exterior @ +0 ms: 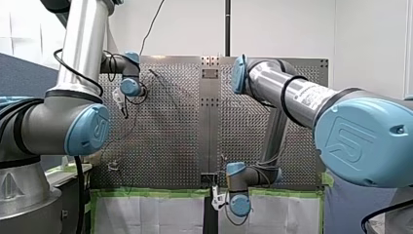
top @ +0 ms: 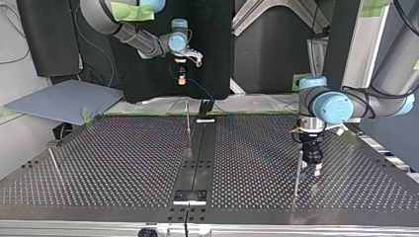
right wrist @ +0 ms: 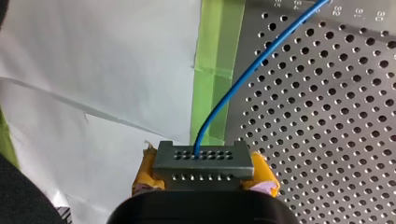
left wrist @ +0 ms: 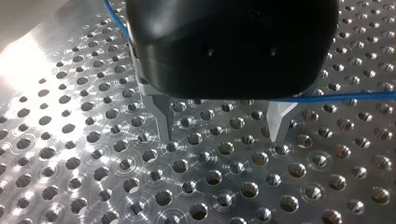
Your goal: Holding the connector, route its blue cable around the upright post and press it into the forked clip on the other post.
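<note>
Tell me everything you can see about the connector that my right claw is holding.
The connector is a dark grey rectangular block, plastic by its look, with two rows of small holes on its face. It is clamped from both sides by the yellow pads of my right claw. The blue cable leaves one hole in the row farther from the claw and curves off over the perforated table. Nothing else touches it.

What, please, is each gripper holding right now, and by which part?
My right gripper clamps the connector by its short ends. My left gripper is open, holding nothing.
</note>
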You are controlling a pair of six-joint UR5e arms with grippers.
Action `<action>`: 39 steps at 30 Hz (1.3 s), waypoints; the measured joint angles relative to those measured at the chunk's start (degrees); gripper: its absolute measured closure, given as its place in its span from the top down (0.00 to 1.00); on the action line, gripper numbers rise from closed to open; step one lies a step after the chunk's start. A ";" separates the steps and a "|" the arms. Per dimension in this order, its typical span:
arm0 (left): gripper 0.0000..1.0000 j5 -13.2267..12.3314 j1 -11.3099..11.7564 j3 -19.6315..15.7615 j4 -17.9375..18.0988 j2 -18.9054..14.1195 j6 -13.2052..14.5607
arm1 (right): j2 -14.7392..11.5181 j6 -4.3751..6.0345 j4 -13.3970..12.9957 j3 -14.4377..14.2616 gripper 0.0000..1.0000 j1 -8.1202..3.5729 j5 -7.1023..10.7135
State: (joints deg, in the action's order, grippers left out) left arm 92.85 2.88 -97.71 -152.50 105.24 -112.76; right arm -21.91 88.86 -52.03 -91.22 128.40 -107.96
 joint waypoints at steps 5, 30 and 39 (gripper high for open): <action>1.00 0.00 0.00 0.00 -0.20 -0.01 0.00 | 1.03 -0.43 -1.43 0.01 0.00 -0.98 1.61; 1.00 0.00 -0.24 0.00 -0.70 0.02 0.00 | -3.29 -3.77 -5.09 -5.46 0.00 -1.95 2.02; 1.00 0.08 -0.26 0.00 -1.31 0.01 0.00 | -8.13 -3.31 -6.92 -10.30 0.00 -2.84 1.93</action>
State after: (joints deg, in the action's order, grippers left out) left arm 92.93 2.62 -97.71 -153.81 105.25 -112.76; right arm -30.04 85.56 -58.95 -101.52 125.56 -106.03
